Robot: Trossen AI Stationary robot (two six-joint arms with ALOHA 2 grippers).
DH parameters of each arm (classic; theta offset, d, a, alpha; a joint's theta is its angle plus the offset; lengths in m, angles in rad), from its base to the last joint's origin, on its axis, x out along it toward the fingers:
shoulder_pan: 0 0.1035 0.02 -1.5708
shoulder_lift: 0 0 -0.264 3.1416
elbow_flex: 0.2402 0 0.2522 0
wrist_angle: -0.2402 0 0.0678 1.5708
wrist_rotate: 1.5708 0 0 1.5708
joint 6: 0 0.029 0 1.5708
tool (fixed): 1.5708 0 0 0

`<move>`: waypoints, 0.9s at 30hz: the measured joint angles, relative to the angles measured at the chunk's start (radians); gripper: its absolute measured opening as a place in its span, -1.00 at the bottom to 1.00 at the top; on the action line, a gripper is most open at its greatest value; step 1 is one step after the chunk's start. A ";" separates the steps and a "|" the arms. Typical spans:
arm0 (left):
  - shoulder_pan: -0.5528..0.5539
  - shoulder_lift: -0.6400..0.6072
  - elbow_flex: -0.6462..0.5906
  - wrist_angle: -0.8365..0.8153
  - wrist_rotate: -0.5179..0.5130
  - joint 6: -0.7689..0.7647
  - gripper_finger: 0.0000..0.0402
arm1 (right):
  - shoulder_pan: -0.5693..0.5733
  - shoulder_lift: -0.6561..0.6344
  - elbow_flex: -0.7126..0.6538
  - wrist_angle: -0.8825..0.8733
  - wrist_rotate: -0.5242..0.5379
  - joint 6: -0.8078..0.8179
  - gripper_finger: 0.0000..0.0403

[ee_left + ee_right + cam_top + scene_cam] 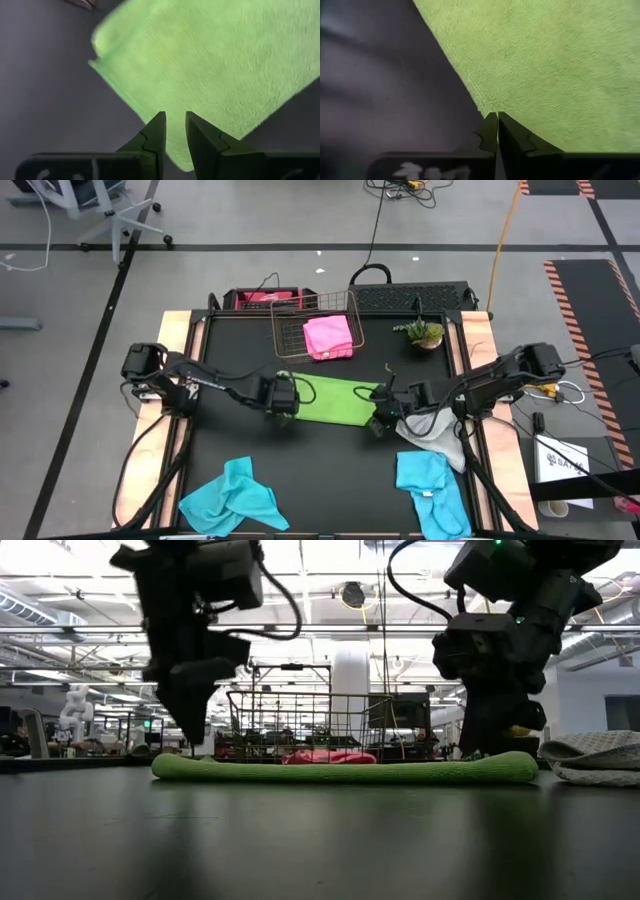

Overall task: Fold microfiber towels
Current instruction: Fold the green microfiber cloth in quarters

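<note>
Two black jointed arms w/ black cables, left pincer (174, 131) & right pincer (497, 131) dark tapered fingers, white markings

No text or label can be read in full anywhere.

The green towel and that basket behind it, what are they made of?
The green towel looks like soft, fuzzy cloth, probably microfiber: the wrist views show a fine, matte nap with faint ribbing. The basket looks like thin metal wire with a coppery sheen; you can see through its open grid to the pink towel inside. Whether it is real copper or just coated, I cannot tell.
</note>
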 joint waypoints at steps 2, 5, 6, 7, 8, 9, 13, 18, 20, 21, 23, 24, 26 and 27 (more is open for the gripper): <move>-0.015 0.000 -0.048 0.069 0.001 -0.022 -0.62 | 0.010 0.018 0.000 0.020 0.000 0.010 -0.99; -0.025 0.000 -0.094 0.122 -0.023 -0.041 -0.62 | 0.021 0.030 0.000 0.028 0.001 0.013 -0.99; -0.027 0.000 -0.105 0.127 -0.034 -0.040 -0.62 | 0.021 0.032 0.000 0.038 0.001 0.013 -0.99; -0.027 0.000 -0.114 0.127 -0.041 -0.039 -0.62 | 0.021 0.033 0.000 0.041 0.003 0.013 -1.00; -0.026 0.000 -0.122 0.129 -0.042 -0.038 -0.62 | 0.021 0.033 0.000 0.035 0.004 0.011 -1.00; -0.026 0.000 -0.129 0.134 -0.042 -0.038 -0.62 | 0.021 0.033 0.000 0.035 0.007 0.006 -1.00; -0.033 0.000 -0.146 0.146 -0.021 -0.058 -0.62 | 0.021 0.040 0.000 0.022 0.035 -0.050 -1.00; -0.066 0.000 -0.151 0.154 -0.012 -0.105 -0.62 | 0.025 0.040 0.000 0.028 0.029 -0.060 -1.00; -0.082 0.000 -0.151 0.154 -0.004 -0.122 -0.62 | 0.033 0.039 0.000 0.027 0.009 -0.062 -1.00; -0.092 0.000 -0.151 0.153 -0.003 -0.132 -0.62 | 0.040 0.039 0.000 0.022 0.008 -0.065 -1.00; -0.110 0.000 -0.151 0.153 0.001 -0.150 -0.62 | 0.052 0.039 0.000 0.002 0.008 -0.066 -1.00; -0.120 0.000 -0.151 0.151 0.003 -0.160 -0.62 | 0.058 0.039 0.000 -0.009 0.007 -0.065 -1.00; -0.140 0.000 -0.151 0.147 0.015 -0.184 -0.62 | 0.073 0.039 0.000 -0.030 0.008 -0.047 -1.00; -0.150 0.000 -0.151 0.146 0.024 -0.195 -0.62 | 0.082 0.040 0.000 -0.035 0.007 -0.035 -1.00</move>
